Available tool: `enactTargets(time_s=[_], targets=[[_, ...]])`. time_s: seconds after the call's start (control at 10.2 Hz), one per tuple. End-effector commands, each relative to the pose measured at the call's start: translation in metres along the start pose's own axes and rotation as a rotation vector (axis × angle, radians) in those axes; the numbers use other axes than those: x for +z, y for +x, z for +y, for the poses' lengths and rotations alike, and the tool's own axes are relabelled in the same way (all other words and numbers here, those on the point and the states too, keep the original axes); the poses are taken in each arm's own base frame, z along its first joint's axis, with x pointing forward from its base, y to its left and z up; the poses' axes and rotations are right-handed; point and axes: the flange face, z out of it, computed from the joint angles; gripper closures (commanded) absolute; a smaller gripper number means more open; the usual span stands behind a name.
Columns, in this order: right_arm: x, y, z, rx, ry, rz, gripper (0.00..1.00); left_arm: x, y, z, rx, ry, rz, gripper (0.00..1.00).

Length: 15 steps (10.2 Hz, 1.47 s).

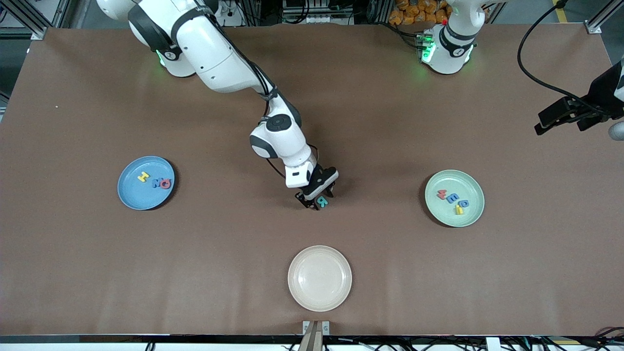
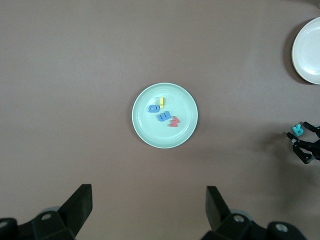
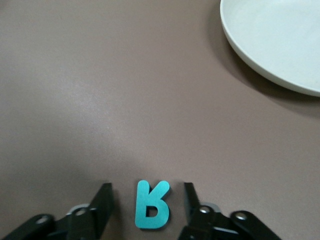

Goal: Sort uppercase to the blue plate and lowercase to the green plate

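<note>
Item: teal R (image 3: pixel 151 205), flat on the bare table mid-way between the plates, its long axis running along the finger gap. Our right gripper (image 3: pixel 148 210) straddles it, fingers part-open, a gap each side, nothing gripped. Destination: blue plate (image 1: pixel 127 195), toward our right arm's end. Left gripper (image 2: pixel 149 210) waits wide open over the green plate (image 2: pixel 142 127).

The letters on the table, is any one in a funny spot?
Yes. The teal R lies alone on the bare table, not on the blue plate with the other capitals. The right gripper is down around it, fingers either side.
</note>
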Motion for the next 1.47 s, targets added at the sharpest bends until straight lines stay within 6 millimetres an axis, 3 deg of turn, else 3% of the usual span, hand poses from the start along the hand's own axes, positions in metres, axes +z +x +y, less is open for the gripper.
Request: enactTargets(time_s=[0.0, 0.49, 0.78, 0.88, 1.18, 1.37], targets=[[0.004, 0.000, 0.001, -0.018, -0.004, 0.014, 0.55, -0.003, -0.002, 0.000, -0.003, -0.022, -0.006, 0.00], [0.004, 0.001, 0.002, -0.010, -0.003, 0.014, 0.83, -0.003, -0.001, 0.000, -0.002, -0.018, -0.005, 0.00], [0.003, 0.002, 0.005, -0.006, -0.006, 0.016, 0.87, -0.003, -0.001, 0.000, -0.003, -0.021, -0.006, 0.00], [0.000, 0.006, 0.011, -0.001, -0.010, 0.023, 0.87, -0.002, -0.001, 0.000, -0.003, -0.021, -0.007, 0.00], [-0.007, 0.017, 0.029, 0.028, -0.027, 0.030, 1.00, -0.002, -0.001, 0.000, -0.003, -0.021, -0.007, 0.00], [-0.010, 0.018, 0.036, 0.031, -0.057, -0.045, 1.00, -0.002, -0.001, 0.000, -0.003, -0.022, -0.007, 0.00]])
